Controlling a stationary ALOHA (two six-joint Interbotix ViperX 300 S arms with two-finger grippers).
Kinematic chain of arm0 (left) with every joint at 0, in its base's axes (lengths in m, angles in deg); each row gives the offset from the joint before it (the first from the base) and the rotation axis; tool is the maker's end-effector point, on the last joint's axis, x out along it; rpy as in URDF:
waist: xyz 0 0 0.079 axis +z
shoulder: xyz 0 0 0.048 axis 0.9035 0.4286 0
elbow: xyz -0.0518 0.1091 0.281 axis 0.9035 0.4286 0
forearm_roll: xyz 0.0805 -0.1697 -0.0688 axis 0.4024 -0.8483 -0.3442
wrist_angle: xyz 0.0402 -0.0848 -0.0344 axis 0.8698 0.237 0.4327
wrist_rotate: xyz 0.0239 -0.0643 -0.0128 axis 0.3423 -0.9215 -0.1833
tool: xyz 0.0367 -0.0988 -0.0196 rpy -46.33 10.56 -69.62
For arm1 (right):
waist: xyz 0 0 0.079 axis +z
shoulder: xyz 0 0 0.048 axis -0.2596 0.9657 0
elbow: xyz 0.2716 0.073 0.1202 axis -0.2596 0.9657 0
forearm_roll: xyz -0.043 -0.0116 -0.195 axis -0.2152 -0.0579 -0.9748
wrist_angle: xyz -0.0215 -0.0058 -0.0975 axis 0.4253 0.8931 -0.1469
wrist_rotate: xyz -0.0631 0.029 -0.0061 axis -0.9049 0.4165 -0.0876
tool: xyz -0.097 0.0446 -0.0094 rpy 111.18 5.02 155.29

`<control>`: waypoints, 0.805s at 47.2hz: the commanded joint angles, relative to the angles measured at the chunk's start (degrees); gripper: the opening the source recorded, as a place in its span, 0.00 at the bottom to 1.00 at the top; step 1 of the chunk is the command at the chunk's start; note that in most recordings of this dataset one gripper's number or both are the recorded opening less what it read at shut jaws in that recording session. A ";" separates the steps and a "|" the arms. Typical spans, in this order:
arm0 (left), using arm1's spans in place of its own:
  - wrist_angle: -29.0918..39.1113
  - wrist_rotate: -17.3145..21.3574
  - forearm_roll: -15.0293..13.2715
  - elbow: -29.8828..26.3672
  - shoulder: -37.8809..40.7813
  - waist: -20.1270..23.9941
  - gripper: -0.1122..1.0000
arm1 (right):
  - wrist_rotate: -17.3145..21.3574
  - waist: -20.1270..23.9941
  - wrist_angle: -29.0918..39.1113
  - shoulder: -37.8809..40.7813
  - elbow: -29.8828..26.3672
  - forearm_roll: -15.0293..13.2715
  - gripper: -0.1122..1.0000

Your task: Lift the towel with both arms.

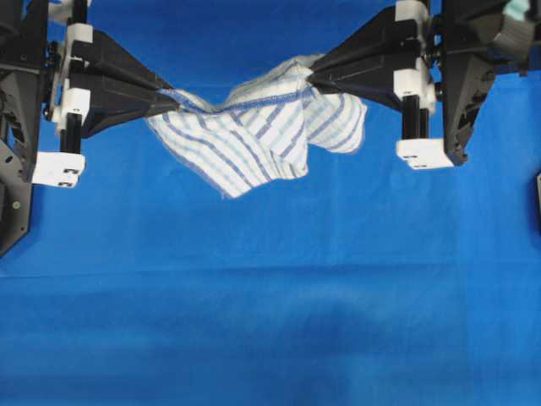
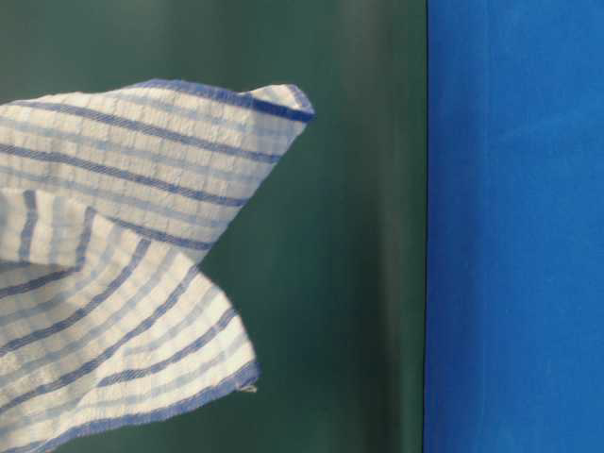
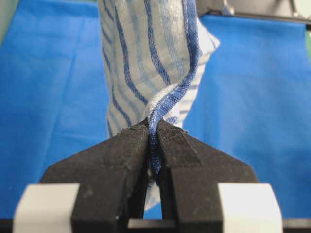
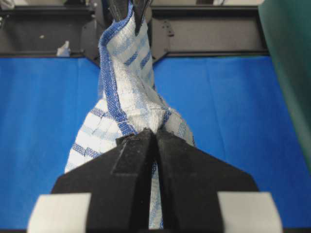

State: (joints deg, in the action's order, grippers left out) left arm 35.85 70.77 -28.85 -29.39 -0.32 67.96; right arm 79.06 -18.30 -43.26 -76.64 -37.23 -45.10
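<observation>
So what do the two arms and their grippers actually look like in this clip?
Both arms are black. The left gripper and right gripper each end in long black fingers that taper to a wedge-shaped tip, with a matte, slightly dusty surface. White blocky mounts sit behind the fingers on both sides. A pale teal part shows on the right arm. No markings are readable.

left claw clamped tight, right claw clamped tight, tips pointing toward each other.

Left claw and right claw pinch the striped towel aloft.
</observation>
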 commanded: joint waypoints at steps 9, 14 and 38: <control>-0.09 0.00 0.00 -1.93 0.18 0.09 0.12 | 0.18 -0.09 0.00 -0.97 -1.32 -0.09 0.13; -0.09 0.18 0.00 -1.93 0.35 0.09 0.12 | 0.18 -0.09 0.26 -0.88 -1.32 -0.18 0.13; -1.23 0.26 0.26 -1.58 0.62 0.09 0.52 | 0.18 -0.18 0.35 -0.88 -0.53 -1.05 0.54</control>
State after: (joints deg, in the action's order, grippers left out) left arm 35.15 71.12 -28.76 -29.66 0.56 67.96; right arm 79.15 -18.30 -42.73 -76.64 -37.23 -45.54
